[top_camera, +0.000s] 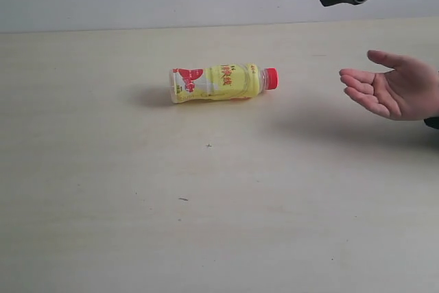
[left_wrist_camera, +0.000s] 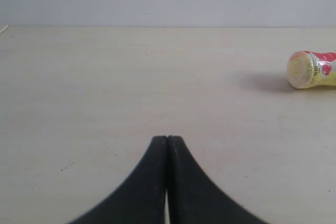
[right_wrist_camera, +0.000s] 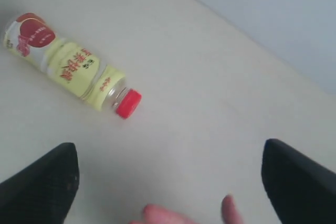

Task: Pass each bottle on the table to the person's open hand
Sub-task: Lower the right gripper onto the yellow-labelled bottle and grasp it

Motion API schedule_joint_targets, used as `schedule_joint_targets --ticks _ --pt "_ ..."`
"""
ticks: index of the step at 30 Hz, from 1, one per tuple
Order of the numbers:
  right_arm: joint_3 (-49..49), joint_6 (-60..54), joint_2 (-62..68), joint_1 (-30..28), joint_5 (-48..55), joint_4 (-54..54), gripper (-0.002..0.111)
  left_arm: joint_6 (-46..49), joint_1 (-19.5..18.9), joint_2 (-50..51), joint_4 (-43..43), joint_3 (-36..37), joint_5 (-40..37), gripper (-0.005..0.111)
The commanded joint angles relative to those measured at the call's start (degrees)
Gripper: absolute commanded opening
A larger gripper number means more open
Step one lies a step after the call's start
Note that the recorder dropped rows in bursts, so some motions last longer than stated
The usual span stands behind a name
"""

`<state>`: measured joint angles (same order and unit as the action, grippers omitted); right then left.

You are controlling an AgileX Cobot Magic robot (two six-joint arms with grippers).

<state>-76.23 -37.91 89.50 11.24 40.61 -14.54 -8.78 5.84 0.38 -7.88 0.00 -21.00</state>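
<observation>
Right gripper (right_wrist_camera: 168, 149) is hanging wide open, empty — left gripper (left_wrist_camera: 167, 139) is sitting closed; bottle (top_camera: 219, 82) is lying on table (top_camera: 206, 231), not yet handed over — hand (top_camera: 394, 90) is being held out open

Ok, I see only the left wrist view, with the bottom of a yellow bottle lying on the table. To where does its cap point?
Observer: The yellow bottle lies on its side. Its red cap points toward the person's open hand, at the right of the exterior view.
Operator: Does the hand touch the bottle?
Observer: No, bare table shows between them.
Operator: And the right gripper?
Observer: The right gripper is open and holds nothing. It hangs up near the hand, apart from the bottle.
</observation>
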Motion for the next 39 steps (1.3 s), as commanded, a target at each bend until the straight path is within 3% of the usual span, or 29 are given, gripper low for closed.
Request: schedule_joint_targets --ticks 1,4,6,15,20,25,39 --pt "-0.2 -19.3 3.3 0.1 -8.7 -7.4 0.087 -0.2 -0.1 -0.4 0.1 0.0 0.4 0.000" --pt "-0.2 -30.9 5.9 0.9 -10.6 -13.1 0.087 -0.2 -0.1 -0.4 0.1 0.0 0.4 0.000" --pt "-0.2 -32.9 7.7 2.8 -12.0 -13.3 0.087 -0.2 -0.1 -0.4 0.1 0.0 0.4 0.000" --pt "-7.7 -28.0 17.0 13.3 -15.8 -8.5 0.086 -0.2 -0.1 -0.4 0.1 0.0 0.4 0.000" --pt "-12.7 -32.9 23.2 17.1 -12.1 -6.9 0.084 -0.2 -0.1 -0.4 0.1 0.0 0.4 0.000" --pt "-12.8 -40.8 28.0 18.8 -13.2 -3.0 0.084 -0.2 -0.1 -0.4 0.1 0.0 0.4 0.000" --pt "-12.8 -45.1 37.0 18.8 -20.1 -2.8 0.084 -0.2 -0.1 -0.4 0.1 0.0 0.4 0.000"
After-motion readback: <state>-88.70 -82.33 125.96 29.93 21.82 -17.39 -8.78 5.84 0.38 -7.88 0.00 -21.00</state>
